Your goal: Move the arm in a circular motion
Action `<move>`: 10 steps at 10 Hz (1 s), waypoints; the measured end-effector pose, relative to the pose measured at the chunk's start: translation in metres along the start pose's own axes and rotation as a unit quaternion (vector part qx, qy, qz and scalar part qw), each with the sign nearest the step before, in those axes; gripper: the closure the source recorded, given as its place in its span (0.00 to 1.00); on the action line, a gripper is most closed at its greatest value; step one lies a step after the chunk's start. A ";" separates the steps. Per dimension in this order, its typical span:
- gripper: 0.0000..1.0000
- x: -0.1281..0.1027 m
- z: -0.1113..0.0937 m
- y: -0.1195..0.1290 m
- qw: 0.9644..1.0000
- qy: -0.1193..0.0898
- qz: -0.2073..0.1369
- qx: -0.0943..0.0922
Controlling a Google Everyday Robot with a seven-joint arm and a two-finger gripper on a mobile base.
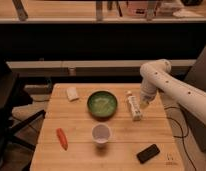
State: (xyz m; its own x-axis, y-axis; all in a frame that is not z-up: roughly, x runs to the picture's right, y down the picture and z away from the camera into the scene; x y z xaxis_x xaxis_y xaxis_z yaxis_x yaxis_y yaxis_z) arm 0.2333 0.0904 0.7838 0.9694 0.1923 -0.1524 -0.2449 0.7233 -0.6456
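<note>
A pale wooden slatted table point(81, 155) stands before a dark wall (a black office chair point(8, 107) sits alongside).

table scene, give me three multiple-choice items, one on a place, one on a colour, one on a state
1. Where is the claw?
A. above the carrot
B. over the table's right side, beside the bottle
C. inside the cup

2. What colour is the bowl?
A. green
B. red
C. blue

3. How is the bottle?
A. standing upright
B. held in the claw
C. lying on the table

Answers: 1 B, the arm ends by the bottle; 2 A, its inside is green; 3 C, it lies flat on the wood.
</note>
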 end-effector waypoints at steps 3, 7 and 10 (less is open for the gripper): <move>0.97 -0.007 0.001 0.005 1.000 0.002 -0.007 -0.001; 0.97 -0.014 0.001 0.018 1.000 0.002 -0.009 -0.002; 0.97 -0.015 0.001 0.035 1.000 0.002 -0.009 -0.002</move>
State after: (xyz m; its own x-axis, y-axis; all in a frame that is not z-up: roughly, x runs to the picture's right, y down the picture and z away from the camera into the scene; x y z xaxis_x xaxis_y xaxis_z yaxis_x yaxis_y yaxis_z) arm 0.2103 0.1133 0.7641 0.9739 0.1766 -0.1426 -0.2267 0.7237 -0.6518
